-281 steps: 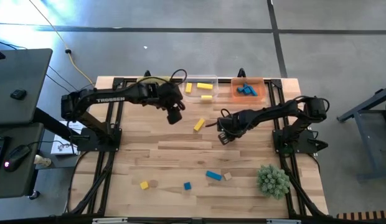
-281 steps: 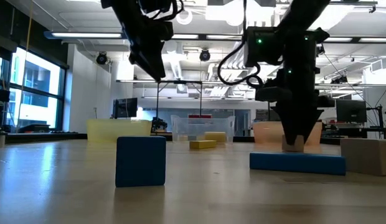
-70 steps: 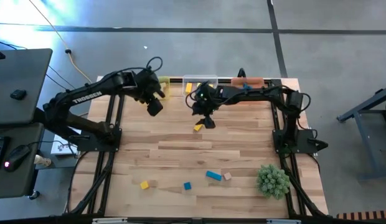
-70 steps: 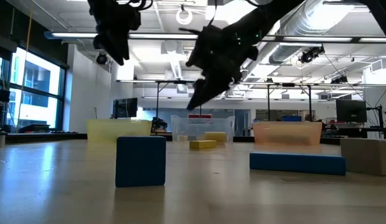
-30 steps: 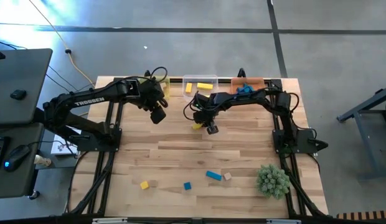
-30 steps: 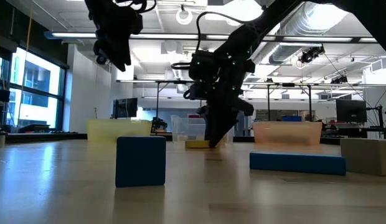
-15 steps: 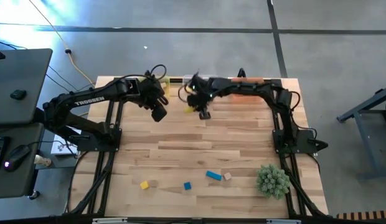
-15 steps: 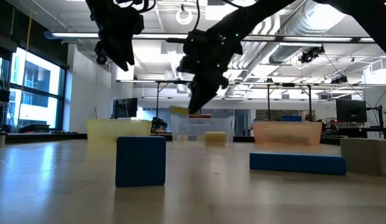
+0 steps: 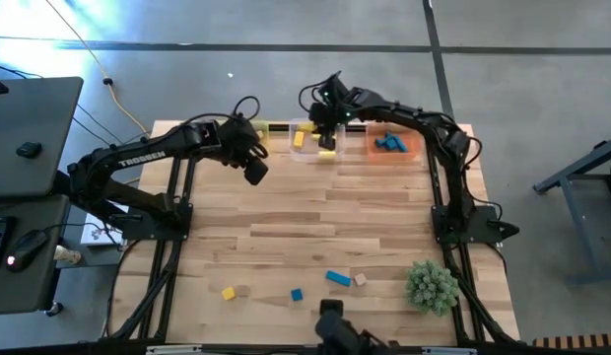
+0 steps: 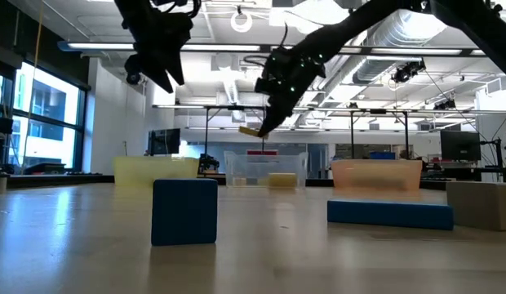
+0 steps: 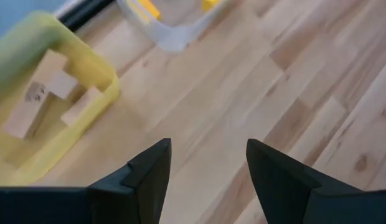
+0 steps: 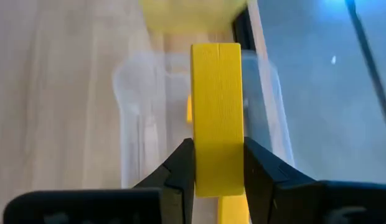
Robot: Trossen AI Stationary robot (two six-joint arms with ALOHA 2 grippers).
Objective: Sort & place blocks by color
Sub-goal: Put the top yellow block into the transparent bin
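Observation:
My right gripper [image 9: 326,124] hangs over the clear tub [image 9: 315,141] at the far edge, shut on a yellow bar block [image 12: 216,106], which also shows in the low view [image 10: 250,130]. Three yellow blocks [image 9: 299,139] lie in that tub. Left of it, my left gripper [image 9: 256,174] stands open above bare table, holding nothing; the left wrist view shows its fingers [image 11: 149,171] apart. Blue blocks [image 9: 387,144] lie in the orange tub [image 9: 410,148]. Tan blocks [image 11: 53,93] lie in the yellow tub [image 11: 99,68]. Several loose blocks [image 9: 337,278] rest near the front edge. My right gripper pinches the yellow bar by its two long sides [image 12: 216,171] between its two fingers [image 12: 180,168]. The fingers slant down and lie along the bar, and most of it sticks out past the fingertips. The bar is lifted clear, above the clear tub.
A green spiky ball [image 9: 432,285] sits at the near right corner. A blue cube [image 10: 184,211], a blue bar [image 10: 389,213] and a tan block [image 10: 481,205] stand close to the low camera. A dark shape [image 9: 335,323] shows at the near edge. The middle of the table is bare wood.
My right gripper has risen from the table with the yellow bar, lifting it clear, and has carried it toward the far edge until it hangs over the clear tub. The wrist has rolled on the way.

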